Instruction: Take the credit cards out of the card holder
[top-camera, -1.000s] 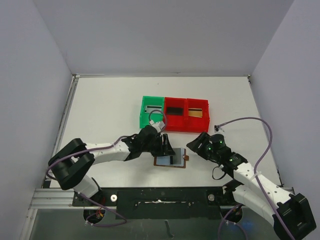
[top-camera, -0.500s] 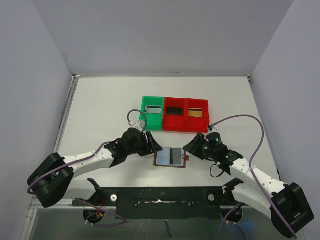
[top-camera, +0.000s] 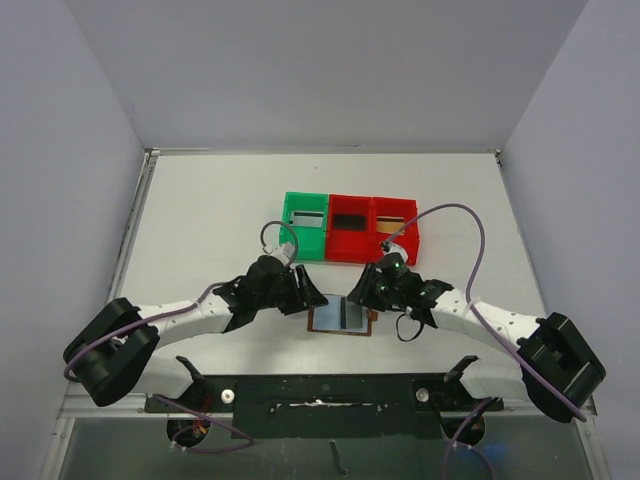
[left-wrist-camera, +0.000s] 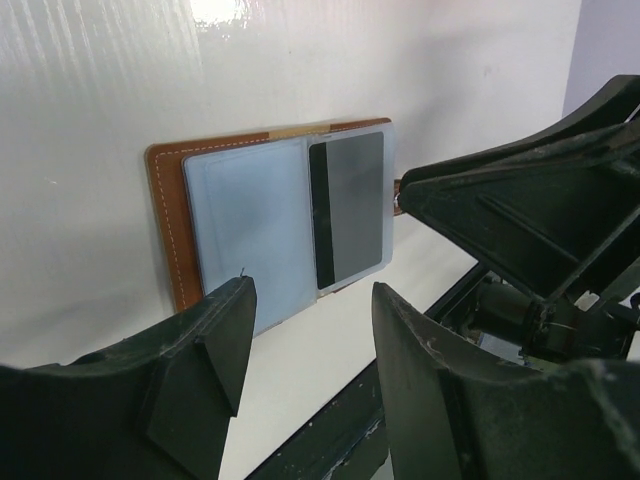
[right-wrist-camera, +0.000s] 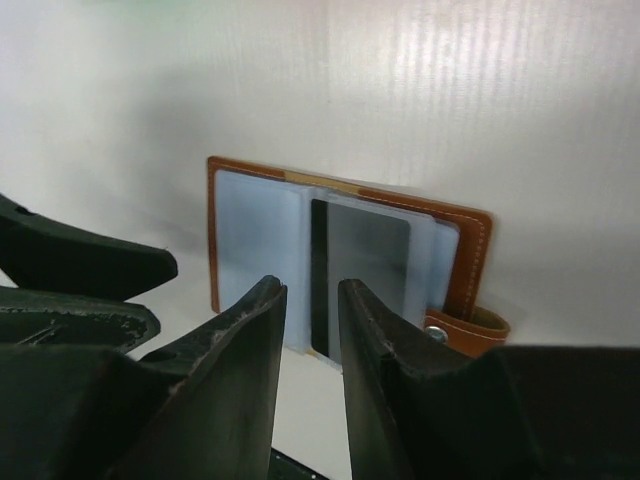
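The card holder (top-camera: 330, 318) lies open on the table near the front edge, brown leather with pale blue-grey pockets. A grey credit card (top-camera: 352, 313) with a dark stripe sits in its right pocket. Both show in the left wrist view, the card holder (left-wrist-camera: 250, 230) and the card (left-wrist-camera: 355, 210), and in the right wrist view, the card holder (right-wrist-camera: 250, 235) and the card (right-wrist-camera: 370, 265). My left gripper (top-camera: 314, 299) is open and empty at the wallet's left edge (left-wrist-camera: 310, 340). My right gripper (top-camera: 358, 292) hovers at the wallet's right side, jaws a narrow gap apart and empty (right-wrist-camera: 312, 300).
A green bin (top-camera: 305, 238) and two joined red bins (top-camera: 372, 250) stand just behind the wallet, each with a flat thing inside. The wallet's snap tab (right-wrist-camera: 465, 330) sticks out on its right. The black front rail (top-camera: 320, 385) runs close below.
My left gripper has drawn back left off the wallet, uncovering it. My right gripper has moved left, up to the wallet's right side.
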